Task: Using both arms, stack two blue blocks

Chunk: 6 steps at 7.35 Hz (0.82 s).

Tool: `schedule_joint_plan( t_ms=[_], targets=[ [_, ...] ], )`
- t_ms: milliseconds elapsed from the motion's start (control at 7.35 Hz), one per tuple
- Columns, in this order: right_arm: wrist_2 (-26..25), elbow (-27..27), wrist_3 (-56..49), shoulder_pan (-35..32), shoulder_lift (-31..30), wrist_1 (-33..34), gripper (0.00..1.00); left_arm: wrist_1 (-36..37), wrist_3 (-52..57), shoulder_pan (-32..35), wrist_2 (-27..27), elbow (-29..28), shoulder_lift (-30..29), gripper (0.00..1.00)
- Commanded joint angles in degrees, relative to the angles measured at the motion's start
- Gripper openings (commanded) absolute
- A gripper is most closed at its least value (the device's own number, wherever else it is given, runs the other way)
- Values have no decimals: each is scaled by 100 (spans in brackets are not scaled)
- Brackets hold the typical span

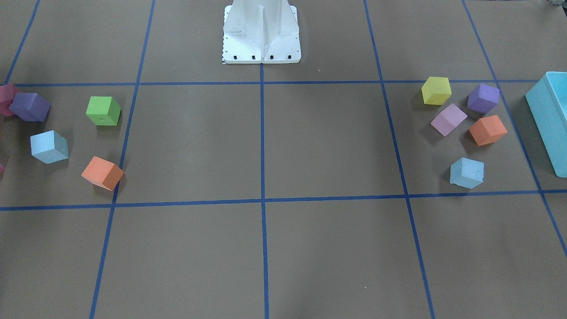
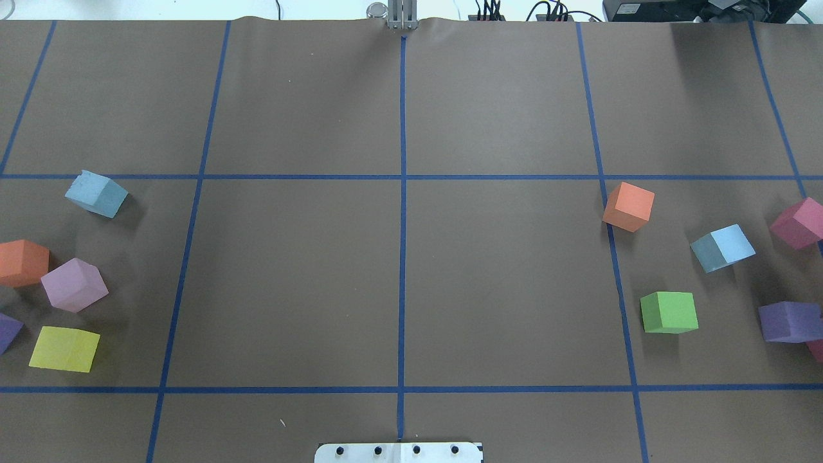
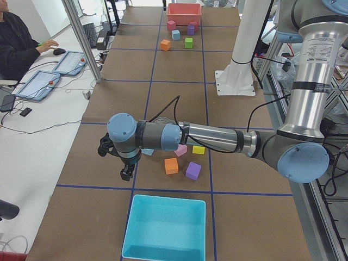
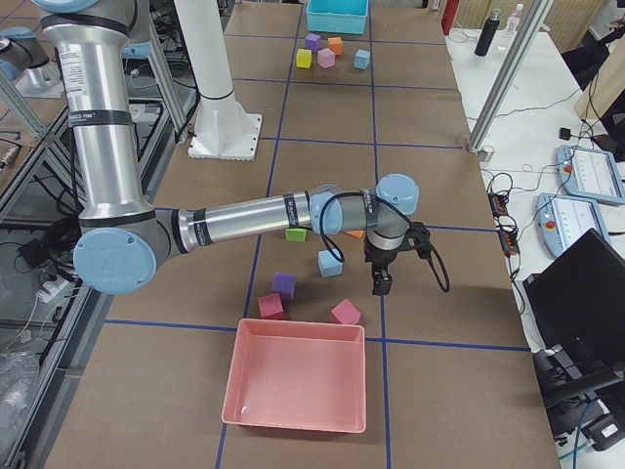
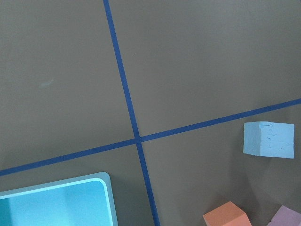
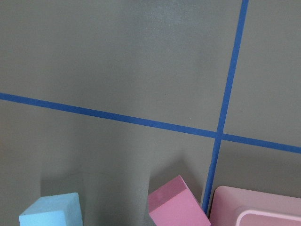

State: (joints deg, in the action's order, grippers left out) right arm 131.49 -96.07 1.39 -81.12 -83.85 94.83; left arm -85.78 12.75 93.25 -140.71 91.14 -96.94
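My left gripper (image 3: 125,169), my right gripper (image 4: 381,283): opening not discernible. One blue block (image 5: 268,139) near the left; second blue block (image 6: 49,212) near the right. I should centre overhead, square to faces, then descend.

Dotted blue block (image 1: 467,173), plain blue block (image 1: 49,147): both lying flat, unstacked, well apart.

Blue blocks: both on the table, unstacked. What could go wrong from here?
1. Left block and right block both sit skewed to the tape grid; a square descent could clip a corner and shove it.
2. They lie at opposite ends of the table, so left arm and right arm are unlikely to meet mid-table and clash.
3. The maroon cube near the right block might get bumped.
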Motion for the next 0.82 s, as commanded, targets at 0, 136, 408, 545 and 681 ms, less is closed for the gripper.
schedule_joint_plan(
  t_ms=[0, 136, 408, 545, 681],
  targets=[
    [-1, -8, 2, 0, 9, -9, 100, 0, -1, 0, 0, 9, 0, 98],
    [-1, 0, 19, 9, 35, -9, 100, 0, -1, 0, 0, 18, 0, 98],
    [26, -61, 324, 261, 96, -35, 100, 0, -9, 0, 0, 26, 0, 98],
    [26, -53, 936, 620, 279, -148, 100, 0, -18, 0, 0, 26, 0, 98],
    [17, 17, 1229, 955, 264, -506, 100, 0, -36, 0, 0, 26, 0, 98]
  ],
)
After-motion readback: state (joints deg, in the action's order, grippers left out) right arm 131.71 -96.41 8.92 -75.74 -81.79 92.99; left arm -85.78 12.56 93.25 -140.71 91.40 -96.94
